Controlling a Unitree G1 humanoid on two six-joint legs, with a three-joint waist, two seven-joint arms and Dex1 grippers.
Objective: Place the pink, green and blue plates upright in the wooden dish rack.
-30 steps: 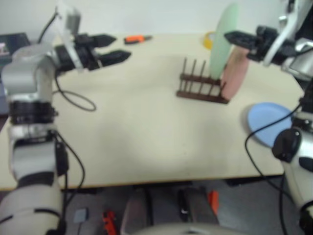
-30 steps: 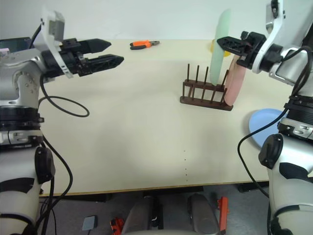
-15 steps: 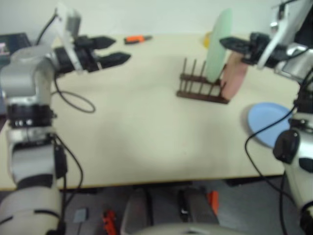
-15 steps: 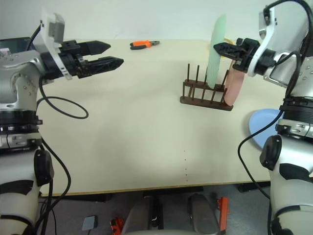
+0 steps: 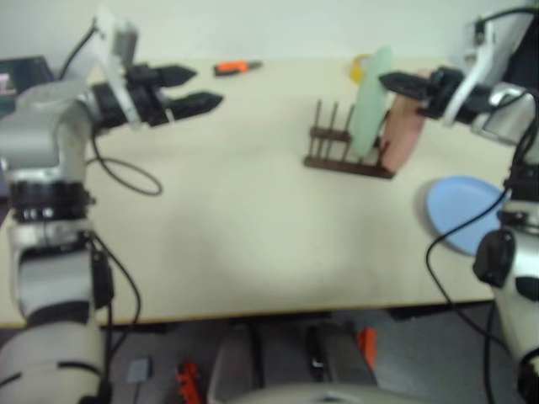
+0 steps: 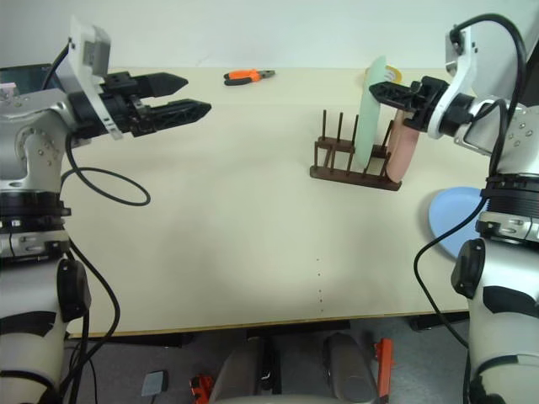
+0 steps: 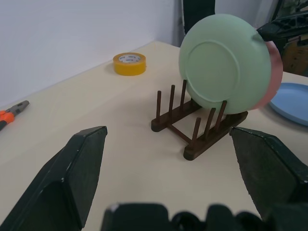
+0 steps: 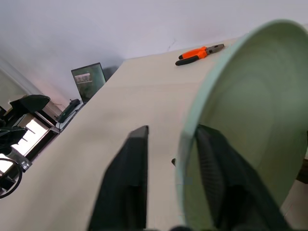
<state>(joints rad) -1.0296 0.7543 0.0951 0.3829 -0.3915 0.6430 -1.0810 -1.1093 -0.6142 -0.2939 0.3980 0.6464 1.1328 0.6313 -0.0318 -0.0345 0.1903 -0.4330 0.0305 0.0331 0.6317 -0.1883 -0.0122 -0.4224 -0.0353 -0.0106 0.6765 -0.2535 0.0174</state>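
Green plate [image 6: 371,113]: standing upright in the wooden dish rack [image 6: 354,165], seated between pegs, just beside the pink plate [image 6: 404,147] already upright at the rack's right end.
Blue plate [image 6: 456,220]: lying flat on the table [image 6: 253,219] at its right edge, well apart from the rack; not yet racked.
Right gripper [image 6: 394,89]: level at the green plate's top rim, one finger on each side of the rim in the right wrist view, a gap visible on one side; fingers parted, apparently letting go, though contact on the far side cannot be told.
Left gripper [image 6: 192,94]: spread wide, holding nothing, hovering over the table's left side, far from the rack.
Step in hand: releasing the green plate into its slot, judged from the parted fingers and the seated plate.
Doing it well: spread the fingers fully before pulling away; withdraw along the plate's plane, up and back toward the right, so neither finger drags the rim.
Risk: a sideways nudge may tip the green plate onto the pink one or shift the light rack.
Check before leaving: plate leaning steadily on its pegs, lower rim seated between the rails.
Next: blue plate, probably into a free slot left of the green.
Also on the table: orange pliers [image 6: 248,77] and yellow tape roll [image 7: 129,63] at the far edge, clear of the work.
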